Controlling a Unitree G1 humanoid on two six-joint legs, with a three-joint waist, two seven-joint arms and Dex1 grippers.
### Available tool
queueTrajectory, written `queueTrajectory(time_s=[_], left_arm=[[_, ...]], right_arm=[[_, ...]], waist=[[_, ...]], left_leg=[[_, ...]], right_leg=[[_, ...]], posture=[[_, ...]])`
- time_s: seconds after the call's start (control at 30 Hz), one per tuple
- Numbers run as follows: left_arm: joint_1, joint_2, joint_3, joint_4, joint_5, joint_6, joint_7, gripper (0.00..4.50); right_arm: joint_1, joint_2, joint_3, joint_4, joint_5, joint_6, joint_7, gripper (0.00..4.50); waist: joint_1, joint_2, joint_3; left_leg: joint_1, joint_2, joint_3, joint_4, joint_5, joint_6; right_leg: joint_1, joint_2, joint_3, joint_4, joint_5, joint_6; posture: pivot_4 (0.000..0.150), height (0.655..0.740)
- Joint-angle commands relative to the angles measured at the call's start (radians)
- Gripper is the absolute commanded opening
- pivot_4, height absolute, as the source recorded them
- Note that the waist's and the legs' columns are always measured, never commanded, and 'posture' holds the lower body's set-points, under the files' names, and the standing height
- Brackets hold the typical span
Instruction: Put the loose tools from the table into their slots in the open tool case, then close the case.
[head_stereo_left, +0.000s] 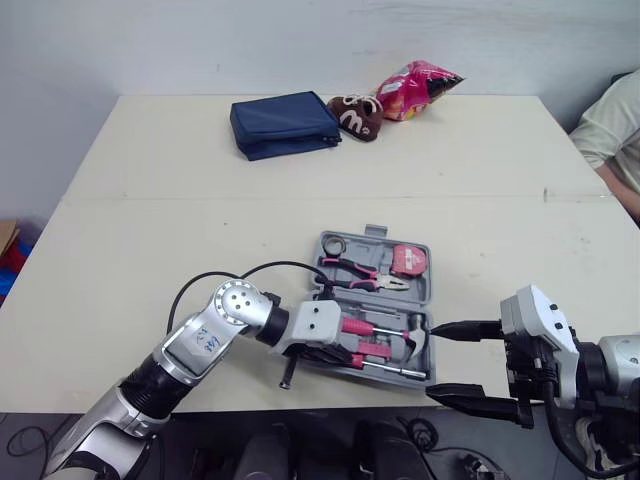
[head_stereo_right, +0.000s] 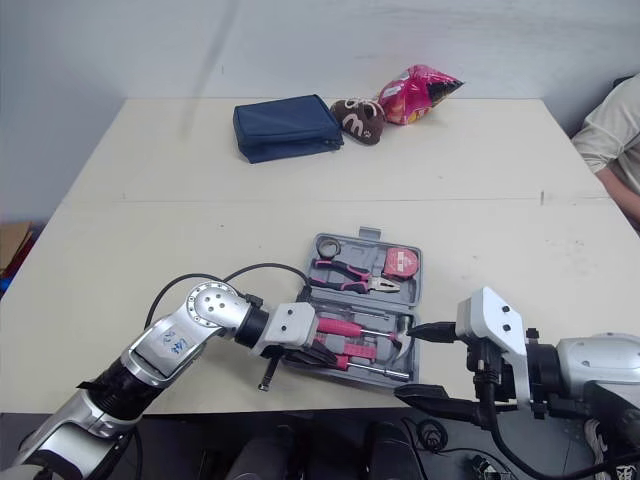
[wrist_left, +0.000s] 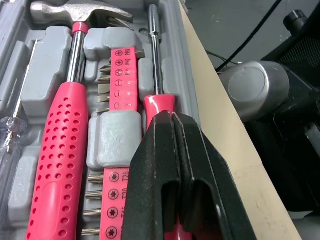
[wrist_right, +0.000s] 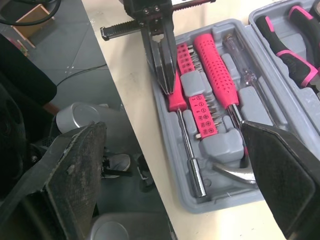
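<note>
left gripper (wrist_left: 172, 119) fingers together, tips on screwdriver (wrist_left: 154, 60) handle in tool case (head_stereo_left: 428, 292) | right gripper (head_stereo_left: 436, 362) spread wide, hammer (wrist_right: 216, 75) just ahead

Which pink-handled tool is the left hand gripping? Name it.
The screwdriver: the left hand is shut on its handle, in the slot nearest the table edge. The hammer and pliers lie untouched further in.

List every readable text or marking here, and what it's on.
"T25": pink bit holder, next to screw-head symbols.
"m": brown pouch.
Unreadable: handwritten sticker on the left arm; print on the pink snack bag; tape measure label.
</note>
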Motion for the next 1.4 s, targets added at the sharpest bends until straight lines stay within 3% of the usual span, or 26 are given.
queueTrajectory(time_s=[0.03,0.13,0.23,0.37,0.47,0.6,0.7,0.93,0.97,1.13,1.4], left_arm=[[0.052,0.026,0.048,-0.033,-0.101,0.081,-0.056,0.02],[0.076,0.053,0.170,-0.103,-0.230,0.180,-0.061,0.02],[0.112,0.142,0.343,-0.153,-0.364,0.276,-0.078,0.02],[0.141,0.225,0.489,-0.124,-0.428,0.319,-0.064,0.02],[0.100,0.245,0.519,0.014,-0.343,0.237,-0.022,0.02],[0.008,0.180,0.404,0.243,-0.155,0.024,0.032,0.02],[-0.039,0.118,0.328,0.340,-0.074,-0.071,0.034,0.00],[-0.114,-0.030,0.254,0.502,0.018,-0.162,0.075,0.00],[-0.122,-0.043,0.253,0.516,0.028,-0.168,0.083,0.00],[-0.134,-0.074,0.260,0.535,0.044,-0.175,0.090,0.00],[-0.083,-0.098,0.239,0.420,0.013,-0.107,0.046,0.00]], right_arm=[[0.010,0.004,-0.043,-0.022,0.007,-0.012,0.000,4.50],[0.023,0.028,-0.082,-0.010,0.017,-0.009,-0.026,4.50],[0.066,0.066,-0.186,0.020,0.021,0.005,-0.055,4.50],[0.133,0.122,-0.269,0.070,-0.059,-0.040,-0.070,4.50],[0.151,0.139,-0.231,0.141,-0.173,-0.097,-0.096,4.50],[0.080,0.130,-0.036,0.243,-0.330,-0.188,-0.123,4.50],[-0.010,0.138,0.080,0.336,-0.400,-0.218,-0.137,3.75],[-0.183,0.174,0.278,0.431,-0.489,-0.269,-0.121,0.27],[-0.204,0.184,0.299,0.435,-0.492,-0.268,-0.121,0.08],[-0.264,0.218,0.351,0.451,-0.507,-0.269,-0.120,0.08],[-0.365,0.257,0.403,0.533,-0.537,-0.288,-0.093,0.08]], waist=[[-0.001,0.000,0.000],[-0.004,0.000,0.001],[-0.003,-0.001,0.002],[0.001,0.000,0.002],[0.001,0.000,0.002],[-0.001,0.000,0.002],[-0.002,0.000,0.002],[-0.003,0.000,0.002],[-0.003,0.000,0.002],[-0.004,0.000,0.002],[-0.004,0.000,0.002]], left_leg=[[0.000,0.000,0.000,0.000,0.000,0.000],[-0.002,0.001,0.000,0.000,-0.001,-0.001],[-0.003,0.001,-0.002,0.000,0.000,-0.002],[-0.002,0.001,-0.003,0.000,0.000,-0.002],[-0.002,-0.001,-0.003,0.000,0.000,-0.002],[-0.002,-0.001,-0.002,-0.001,0.000,-0.002],[-0.003,-0.001,0.000,-0.002,0.000,-0.002],[-0.005,-0.001,0.003,-0.001,0.000,-0.001],[-0.005,-0.001,0.004,-0.001,0.001,-0.001],[-0.004,-0.001,0.004,-0.001,0.001,-0.001],[-0.004,-0.001,0.003,0.000,0.001,-0.001]], right_leg=[[0.000,0.000,0.000,0.000,0.000,0.000],[-0.002,0.000,-0.001,0.000,-0.001,-0.001],[-0.002,0.000,-0.003,0.000,-0.001,-0.002],[-0.001,0.000,-0.004,0.000,-0.001,-0.002],[0.000,0.000,-0.003,0.000,-0.001,-0.002],[-0.002,0.001,-0.003,0.001,-0.001,-0.001],[-0.004,0.002,-0.002,0.001,-0.001,-0.001],[-0.006,0.006,-0.004,0.005,0.000,-0.001],[-0.006,0.006,-0.004,0.005,0.000,0.000],[-0.006,0.005,-0.005,0.006,0.000,0.000],[-0.006,0.004,-0.004,0.006,0.000,0.000]], posture=[[0.150,0.7338],[0.150,0.7338],[0.150,0.7338],[0.150,0.7338],[0.150,0.7338],[0.150,0.7338],[0.150,0.7338],[0.150,0.7338],[0.150,0.7338],[0.150,0.7338],[0.150,0.7338]])
